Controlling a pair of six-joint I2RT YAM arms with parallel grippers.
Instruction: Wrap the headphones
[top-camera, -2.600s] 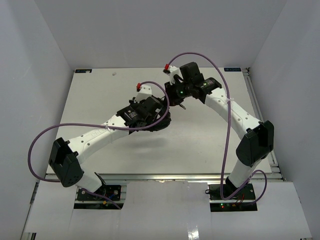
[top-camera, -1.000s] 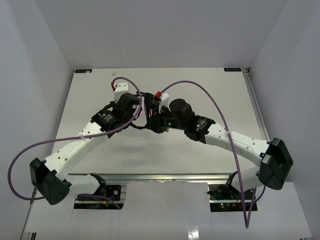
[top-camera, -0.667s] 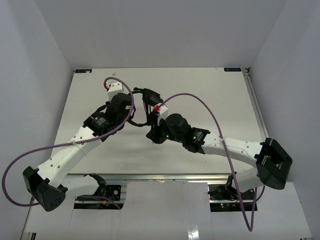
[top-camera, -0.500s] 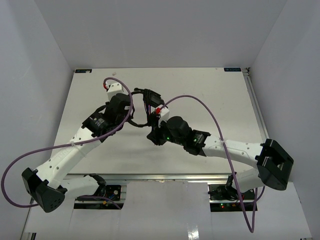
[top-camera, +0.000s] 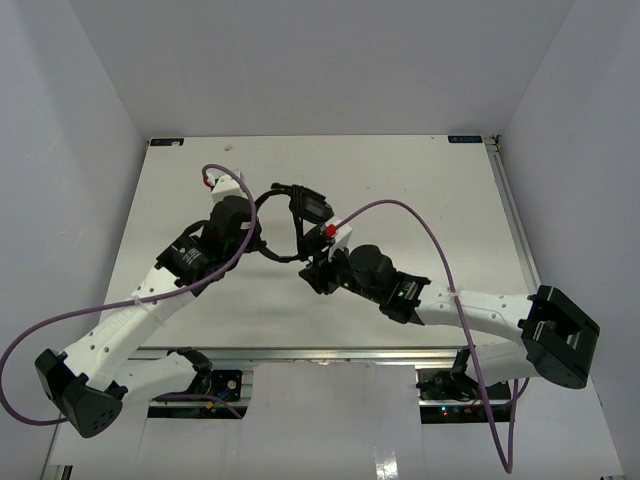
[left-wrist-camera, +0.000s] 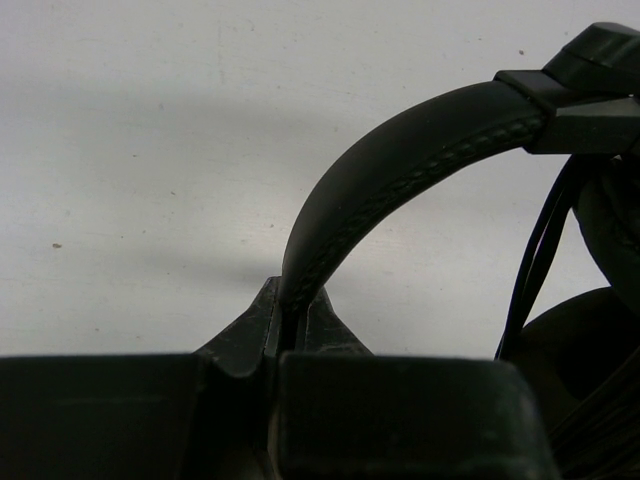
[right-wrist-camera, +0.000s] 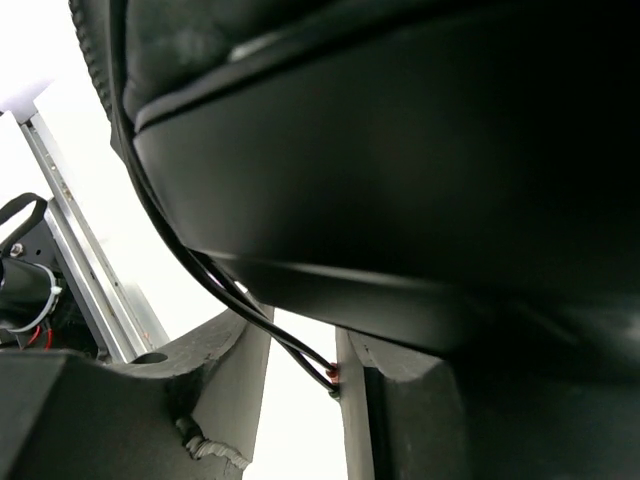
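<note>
White table (top-camera: 420, 180): L hand (left-wrist-camera: 295, 303) clamped on stitched curved headband (left-wrist-camera: 400, 170), R hand (right-wrist-camera: 303, 340) apart round thin cable (right-wrist-camera: 180, 250).

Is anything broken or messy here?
Nothing looks broken or spilled. The thin headphone cable is already wound around the earcups, its end at the right hand, while the left hand pinches the headband.
</note>
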